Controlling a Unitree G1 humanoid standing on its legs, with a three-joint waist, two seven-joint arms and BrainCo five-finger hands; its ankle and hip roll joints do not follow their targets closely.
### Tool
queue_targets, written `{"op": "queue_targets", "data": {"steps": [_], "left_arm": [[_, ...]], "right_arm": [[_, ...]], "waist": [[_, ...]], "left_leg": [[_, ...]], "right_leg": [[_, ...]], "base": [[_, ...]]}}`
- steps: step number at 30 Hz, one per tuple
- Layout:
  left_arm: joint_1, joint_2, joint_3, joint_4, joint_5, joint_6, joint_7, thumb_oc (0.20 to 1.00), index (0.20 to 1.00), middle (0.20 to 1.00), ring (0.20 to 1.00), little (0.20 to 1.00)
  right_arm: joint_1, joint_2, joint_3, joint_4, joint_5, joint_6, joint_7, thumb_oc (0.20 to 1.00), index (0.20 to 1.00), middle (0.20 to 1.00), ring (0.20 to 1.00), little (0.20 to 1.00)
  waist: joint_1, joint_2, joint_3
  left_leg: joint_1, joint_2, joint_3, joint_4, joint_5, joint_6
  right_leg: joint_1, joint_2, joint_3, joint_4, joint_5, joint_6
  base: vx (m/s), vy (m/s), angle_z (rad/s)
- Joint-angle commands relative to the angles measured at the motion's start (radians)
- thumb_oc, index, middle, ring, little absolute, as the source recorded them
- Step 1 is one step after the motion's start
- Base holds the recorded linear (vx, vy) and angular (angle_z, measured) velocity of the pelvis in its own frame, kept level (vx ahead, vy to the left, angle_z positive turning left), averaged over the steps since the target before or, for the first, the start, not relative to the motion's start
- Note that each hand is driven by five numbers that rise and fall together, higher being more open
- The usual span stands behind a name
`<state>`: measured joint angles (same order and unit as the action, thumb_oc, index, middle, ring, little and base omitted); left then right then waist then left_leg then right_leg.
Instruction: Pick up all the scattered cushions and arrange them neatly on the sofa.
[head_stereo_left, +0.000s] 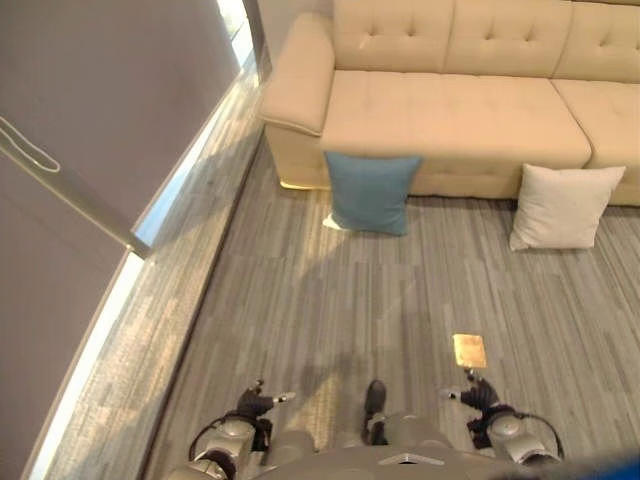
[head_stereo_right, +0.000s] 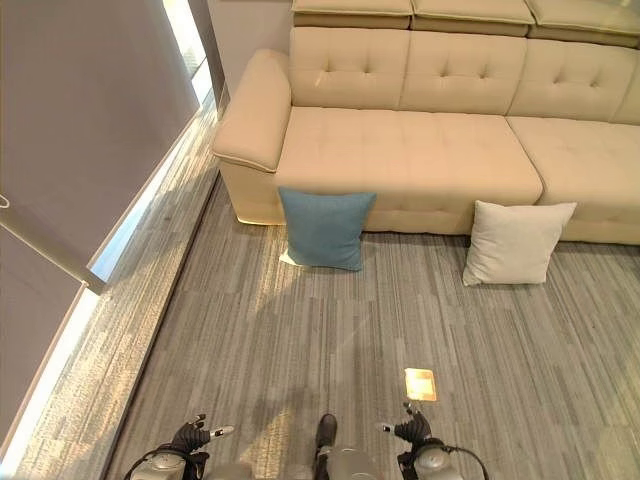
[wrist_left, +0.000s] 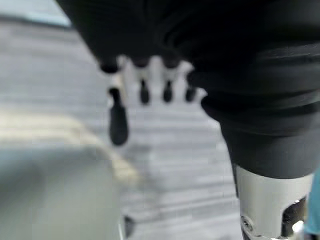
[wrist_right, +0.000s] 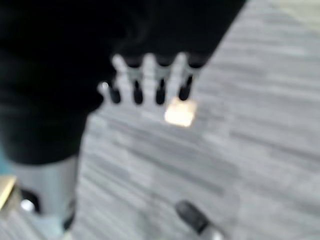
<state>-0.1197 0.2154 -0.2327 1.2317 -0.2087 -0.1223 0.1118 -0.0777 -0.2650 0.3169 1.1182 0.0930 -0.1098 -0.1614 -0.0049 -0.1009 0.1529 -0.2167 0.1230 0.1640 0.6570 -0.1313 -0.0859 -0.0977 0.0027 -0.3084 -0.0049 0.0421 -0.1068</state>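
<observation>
Grey striped carpet (head_stereo_left: 330, 300) fronting a beige sofa (head_stereo_left: 450, 110). A blue cushion (head_stereo_left: 371, 192) and a white cushion (head_stereo_left: 562, 205) stand on the floor, each leaning against the sofa's front, well apart. My left hand (head_stereo_left: 255, 404) and right hand (head_stereo_left: 482, 394) hang low, far from both cushions, fingers relaxed, holding nothing. A small brass floor plate (head_stereo_left: 469, 350) lies near my right hand.

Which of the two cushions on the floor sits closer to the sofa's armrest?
The blue cushion. It leans against the sofa front near the armrest end, while the white cushion leans further along, toward the robot's right.
</observation>
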Motion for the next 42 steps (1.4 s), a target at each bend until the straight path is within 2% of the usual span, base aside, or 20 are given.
{"op": "queue_targets", "data": {"steps": [1,5,6,11,12,13,18,21,22,23,25,27,29,30,31,32,33,35,38,42], "left_arm": [[-0.019,0.024,-0.033,-0.005,0.011,-0.006,-0.004,1.000,1.000,1.000,1.000,1.000],[-0.008,0.026,-0.031,-0.003,0.017,-0.002,0.000,1.000,1.000,1.000,1.000,1.000],[-0.007,0.024,-0.029,0.001,0.015,-0.002,-0.004,1.000,1.000,1.000,1.000,1.000],[0.024,0.025,-0.005,0.030,0.030,0.006,-0.008,1.000,1.000,1.000,1.000,1.000],[0.024,0.028,-0.005,0.031,0.035,0.007,-0.007,1.000,1.000,1.000,1.000,1.000],[0.022,0.039,-0.001,0.027,0.041,0.008,-0.004,1.000,1.000,1.000,1.000,1.000],[0.016,0.057,0.011,0.016,0.021,0.004,-0.001,1.000,1.000,1.000,1.000,1.000],[0.014,0.059,0.016,0.025,0.011,0.001,-0.008,1.000,1.000,1.000,1.000,1.000],[0.015,0.058,0.017,0.034,0.022,0.003,-0.012,1.000,1.000,1.000,1.000,1.000],[0.015,0.058,0.017,0.035,0.022,0.003,-0.011,1.000,1.000,1.000,1.000,1.000],[0.004,0.056,0.021,0.041,0.022,0.002,-0.011,1.000,1.000,1.000,1.000,1.000],[-0.002,0.049,0.009,0.051,0.050,-0.003,-0.022,1.000,1.000,1.000,1.000,1.000],[0.002,0.044,0.004,0.055,0.052,-0.002,-0.024,1.000,1.000,1.000,1.000,1.000],[0.003,0.040,-0.003,0.054,0.052,0.000,-0.028,1.000,1.000,1.000,1.000,1.000],[-0.001,0.036,-0.016,0.047,0.057,0.000,-0.029,1.000,1.000,1.000,1.000,1.000],[-0.002,0.037,-0.016,0.047,0.057,0.000,-0.029,1.000,1.000,1.000,1.000,1.000],[-0.018,0.040,-0.031,0.013,0.045,-0.002,-0.032,1.000,1.000,1.000,1.000,1.000],[-0.032,0.040,-0.034,-0.002,0.026,-0.003,-0.030,1.000,1.000,1.000,1.000,1.000],[-0.034,0.037,-0.038,-0.014,0.006,-0.007,-0.029,1.000,1.000,1.000,1.000,1.000],[-0.015,0.030,-0.033,0.000,0.008,-0.002,-0.026,1.000,1.000,1.000,1.000,1.000]], "right_arm": [[0.024,-0.047,0.000,-0.017,0.015,-0.013,-0.011,1.000,1.000,1.000,1.000,1.000],[0.022,-0.053,0.003,-0.013,0.002,-0.009,-0.019,1.000,1.000,1.000,1.000,1.000],[0.022,-0.051,0.001,-0.013,0.003,-0.010,-0.016,1.000,1.000,1.000,1.000,1.000],[0.034,-0.030,0.003,0.005,-0.017,-0.007,-0.005,1.000,1.000,1.000,1.000,1.000],[0.031,-0.024,0.005,0.004,-0.019,-0.006,-0.004,1.000,1.000,1.000,1.000,1.000],[0.024,-0.021,0.007,0.001,-0.025,-0.004,-0.001,1.000,1.000,1.000,1.000,1.000],[0.010,-0.023,0.012,-0.027,-0.031,-0.006,0.001,1.000,1.000,1.000,1.000,1.000],[0.002,-0.030,0.015,-0.025,-0.034,-0.006,0.004,1.000,1.000,1.000,1.000,1.000],[-0.005,-0.036,0.017,-0.034,-0.037,-0.004,0.005,1.000,1.000,1.000,1.000,1.000],[-0.005,-0.037,0.017,-0.034,-0.037,-0.004,0.005,1.000,1.000,1.000,1.000,1.000],[-0.014,-0.047,0.014,-0.057,-0.043,0.000,0.006,1.000,1.000,1.000,1.000,1.000],[-0.003,-0.058,0.013,-0.069,-0.046,-0.001,0.014,1.000,1.000,1.000,1.000,1.000],[0.004,-0.061,0.014,-0.070,-0.047,0.001,0.017,1.000,1.000,1.000,1.000,1.000],[0.009,-0.066,0.009,-0.066,-0.047,0.002,0.019,1.000,1.000,1.000,1.000,1.000],[0.017,-0.068,0.007,-0.060,-0.041,-0.002,0.024,1.000,1.000,1.000,1.000,1.000],[0.017,-0.067,0.007,-0.059,-0.041,-0.002,0.024,1.000,1.000,1.000,1.000,1.000],[0.015,-0.072,0.007,-0.063,-0.024,-0.005,0.023,1.000,1.000,1.000,1.000,1.000],[0.009,-0.069,0.014,-0.049,-0.016,-0.001,0.022,1.000,1.000,1.000,1.000,1.000],[0.011,-0.065,0.019,-0.040,-0.008,0.002,0.023,1.000,1.000,1.000,1.000,1.000],[0.016,-0.067,0.026,-0.023,-0.018,-0.004,0.017,1.000,1.000,1.000,1.000,1.000]], "waist": [[-0.024,-0.009,0.039],[-0.015,0.006,0.038],[-0.014,0.010,0.032],[0.004,0.011,0.002],[0.006,0.010,0.001],[0.005,0.013,0.005],[0.002,0.039,0.025],[-0.015,0.054,0.024],[-0.032,0.053,0.030],[-0.033,0.054,0.031],[-0.062,0.049,0.044],[-0.081,0.040,0.033],[-0.091,0.043,0.026],[-0.097,0.046,0.021],[-0.103,0.044,0.016],[-0.104,0.042,0.014],[-0.090,0.024,0.028],[-0.074,0.001,0.038],[-0.055,-0.012,0.041],[-0.032,-0.005,0.034]], "left_leg": [[0.016,0.002,0.073,-0.356,0.087,0.055],[-0.020,0.029,0.079,-0.461,0.156,0.022],[-0.008,0.025,0.097,-0.494,0.176,0.034],[0.045,-0.055,0.070,-0.523,0.127,0.080],[0.060,-0.069,0.068,-0.527,0.116,0.093],[0.097,-0.098,0.063,-0.534,0.088,0.125],[0.162,-0.123,0.062,-0.553,0.053,0.166],[0.221,-0.139,0.032,-0.592,0.043,0.162],[0.266,-0.153,0.009,-0.602,0.017,0.154],[0.267,-0.153,0.008,-0.602,0.017,0.153],[0.316,-0.166,-0.019,-0.589,-0.020,0.139],[0.344,-0.179,-0.036,-0.555,-0.052,0.124],[0.347,-0.175,-0.041,-0.532,-0.047,0.112],[0.338,-0.165,-0.040,-0.477,-0.023,0.089],[0.291,-0.118,-0.017,-0.340,0.066,0.033],[0.288,-0.121,-0.018,-0.342,0.069,0.033],[0.185,-0.067,-0.013,-0.119,0.177,-0.001],[0.104,-0.047,0.003,-0.009,0.178,0.007],[0.040,-0.034,0.020,-0.049,0.136,0.031],[0.008,-0.042,0.014,-0.302,0.101,0.056]], "right_leg": [[0.079,-0.064,0.067,0.034,-0.106,0.129],[0.139,-0.048,0.082,0.027,-0.159,0.141],[0.130,-0.045,0.081,0.032,-0.148,0.139],[0.136,-0.086,0.106,0.135,-0.163,0.178],[0.119,-0.097,0.114,0.190,-0.152,0.189],[0.071,-0.127,0.127,0.319,-0.095,0.218],[-0.026,-0.167,0.104,0.519,-0.022,0.227],[-0.083,-0.135,0.093,0.478,-0.055,0.211],[-0.124,-0.121,0.071,0.300,-0.049,0.204],[-0.122,-0.121,0.070,0.299,-0.049,0.204],[-0.171,-0.116,0.077,0.112,0.014,0.224],[-0.150,-0.107,0.115,0.089,0.024,0.213],[-0.144,-0.095,0.124,0.105,0.021,0.202],[-0.125,-0.087,0.121,0.107,0.016,0.190],[-0.071,-0.069,0.114,0.089,0.003,0.159],[-0.073,-0.071,0.114,0.088,0.005,0.159],[-0.022,-0.051,0.113,0.076,-0.022,0.113],[0.015,-0.047,0.118,0.060,-0.043,0.090],[0.054,-0.046,0.128,0.050,-0.065,0.089],[0.103,-0.038,0.154,0.031,-0.106,0.113]], "base": [[0.37,0.055,0.20],[0.24,0.073,0.12],[0.20,0.128,-0.29],[0.27,0.208,-0.29],[0.32,0.304,-0.43],[0.28,0.287,-0.43],[0.19,0.164,0.14],[0.35,0.043,0.12],[0.31,-0.048,0.29],[0.44,-0.089,0.21],[0.40,-0.108,0.02],[0.42,-0.131,0.42],[0.28,-0.113,0.62],[0.39,-0.257,0.66],[0.27,-0.215,0.68],[0.31,-0.345,0.71],[0.19,-0.258,0.49],[0.18,-0.230,0.06],[0.22,-0.088,-0.22],[0.25,0.035,-0.13]]}}
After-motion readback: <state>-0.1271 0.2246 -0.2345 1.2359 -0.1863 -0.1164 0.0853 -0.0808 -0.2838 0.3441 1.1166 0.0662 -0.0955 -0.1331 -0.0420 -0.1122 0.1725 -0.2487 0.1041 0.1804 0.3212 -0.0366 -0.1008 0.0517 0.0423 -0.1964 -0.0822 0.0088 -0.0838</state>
